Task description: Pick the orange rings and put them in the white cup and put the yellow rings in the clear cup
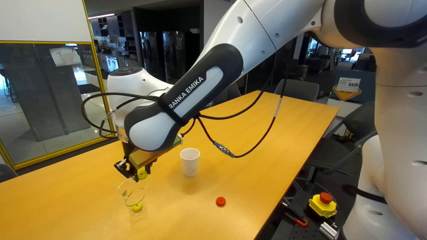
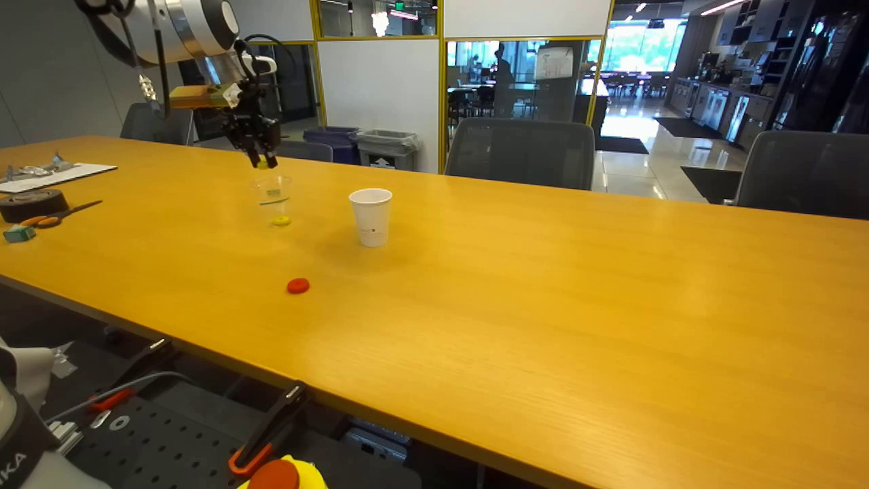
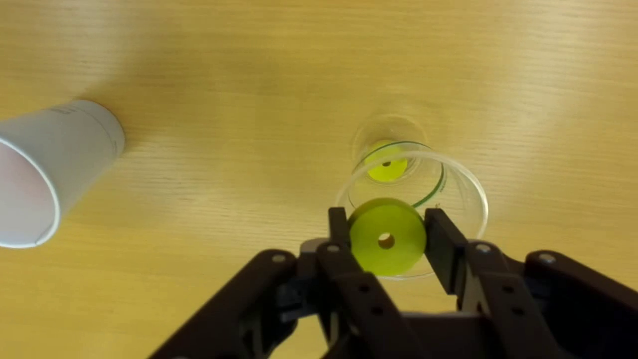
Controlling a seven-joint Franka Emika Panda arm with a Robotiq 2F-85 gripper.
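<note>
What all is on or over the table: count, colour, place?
Tapered clear cup: one, colourless, on table
Tapered paper cup: one, white, on table
Flat yellow rings: two, yellow, one gripped, one inside clear cup
Flat red ring: one, red, on table
Scissors: one, orange-handled, on table
Thick roll: one, black, near scissors
Small box: one, green, near scissors
Flat sheet: one, white, near roll, carrying clutter
Robot arm: one, mostly white, overhead
Gripper: one, black, over clear cup

Wrist view looking down, close above the clear cup [image 3: 422, 185], both exterior views farther back, slanting across the table [image 1: 242, 180]
</note>
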